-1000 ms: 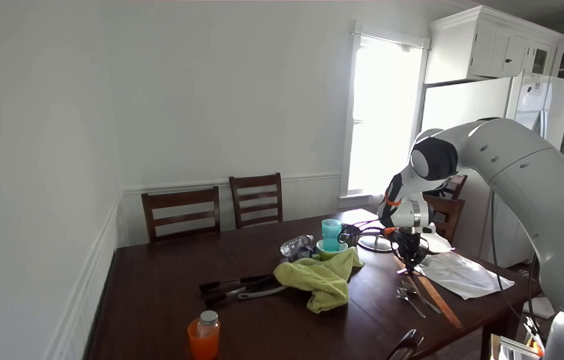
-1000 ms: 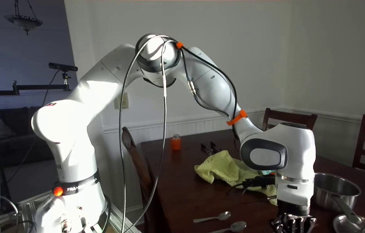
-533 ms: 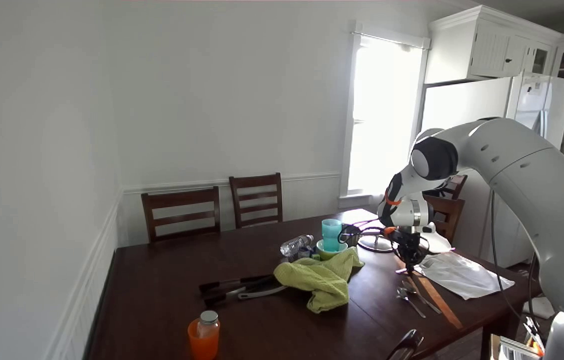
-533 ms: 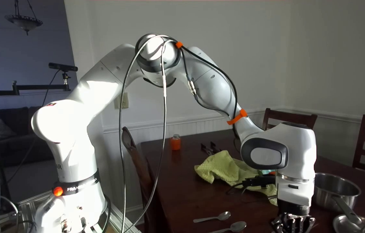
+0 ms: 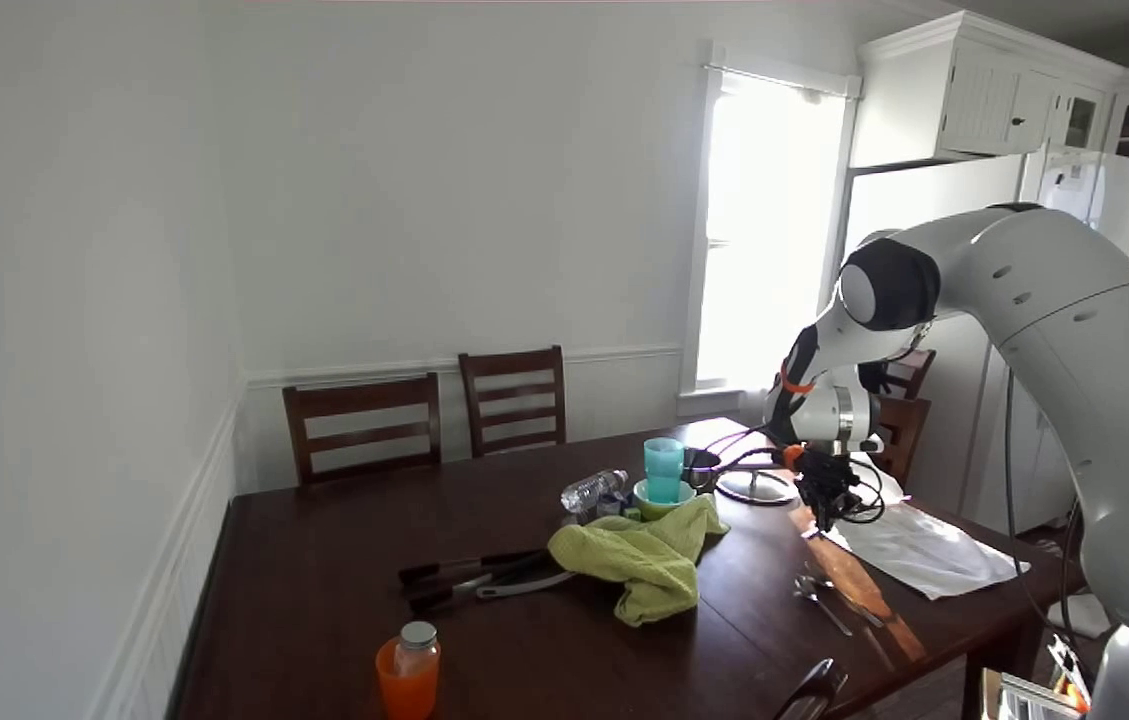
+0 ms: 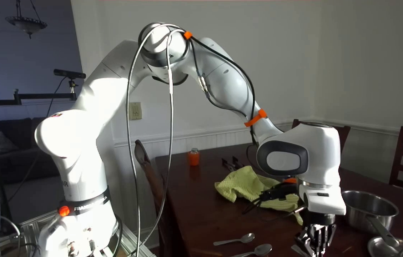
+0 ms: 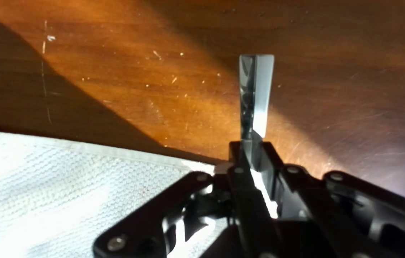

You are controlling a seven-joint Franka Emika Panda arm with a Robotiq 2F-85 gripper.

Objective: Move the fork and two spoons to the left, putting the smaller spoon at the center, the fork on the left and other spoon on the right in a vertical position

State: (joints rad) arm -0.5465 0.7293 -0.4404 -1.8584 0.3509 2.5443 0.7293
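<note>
My gripper (image 7: pixel 252 154) is shut on a flat silver handle, taken to be the fork's (image 7: pixel 256 93); its tines are hidden. In an exterior view the fork's handle end (image 6: pixel 299 250) sticks out beside the gripper (image 6: pixel 313 246). In an exterior view the gripper (image 5: pixel 822 525) is just above the table by the white cloth. Two silver spoons lie side by side on the table. The shorter-looking spoon (image 5: pixel 804 589) also shows in an exterior view (image 6: pixel 247 238). The longer-looking spoon (image 5: pixel 818 577) shows there too, cut by the bottom edge (image 6: pixel 262 250).
A white cloth (image 5: pixel 924 552) lies beside the gripper. A yellow-green cloth (image 5: pixel 644 575) lies mid-table. A blue cup (image 5: pixel 664 468) and clear bottle (image 5: pixel 592 492) stand behind it. A pot (image 6: pixel 369 210) and lid (image 6: pixel 383 246) are near the arm. An orange cup (image 5: pixel 409 682) stands apart.
My gripper has closed on the fork and risen with it off the table. The arm has lifted and pulled slightly back. The spoons have not moved.
</note>
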